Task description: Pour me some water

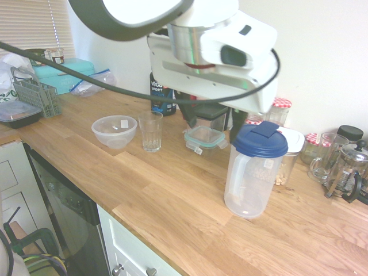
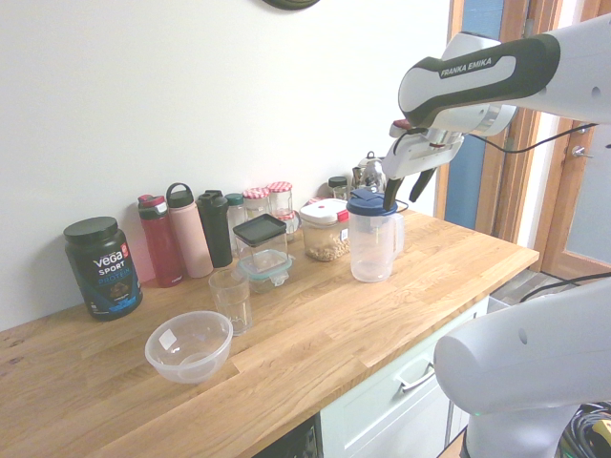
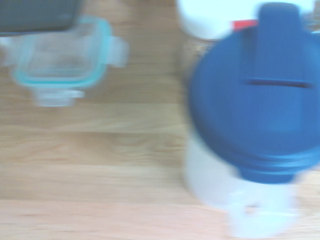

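Water jug (image 1: 253,172), blue-lidded, upright on wooden counter (image 1: 172,195) beside nut box (image 2: 326,232), well right of drinking glass (image 1: 151,131); gripper (image 2: 401,193) just above lid, fingers fully open.

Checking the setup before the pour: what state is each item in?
Jug: upright, blue lid on.
Glass: upright, looks empty.
Bowl: upright, empty.
Small teal-rimmed container: lid on.
Gripper: open, above the jug, not gripping.
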Robot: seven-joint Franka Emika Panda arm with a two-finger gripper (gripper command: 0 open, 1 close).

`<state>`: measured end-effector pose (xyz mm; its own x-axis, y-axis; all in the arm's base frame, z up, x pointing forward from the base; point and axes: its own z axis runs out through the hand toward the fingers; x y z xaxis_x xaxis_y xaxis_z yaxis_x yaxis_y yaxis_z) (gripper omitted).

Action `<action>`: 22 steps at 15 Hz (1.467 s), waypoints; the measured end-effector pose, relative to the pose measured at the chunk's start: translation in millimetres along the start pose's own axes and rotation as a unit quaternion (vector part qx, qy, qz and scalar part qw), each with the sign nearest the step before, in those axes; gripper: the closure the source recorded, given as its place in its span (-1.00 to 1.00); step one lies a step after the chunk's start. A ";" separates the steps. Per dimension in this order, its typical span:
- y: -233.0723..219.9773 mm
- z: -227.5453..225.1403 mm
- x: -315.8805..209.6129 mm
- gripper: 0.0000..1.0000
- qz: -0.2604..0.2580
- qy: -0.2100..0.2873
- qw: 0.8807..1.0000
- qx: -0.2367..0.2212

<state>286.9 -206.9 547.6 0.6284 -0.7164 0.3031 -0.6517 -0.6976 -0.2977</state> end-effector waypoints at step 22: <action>-15.3 111.9 26.6 1.00 -0.029 -0.013 0.999 -0.045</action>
<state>361.1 -216.5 458.9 0.6757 -0.6761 0.2939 -0.6489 -0.7346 -0.1981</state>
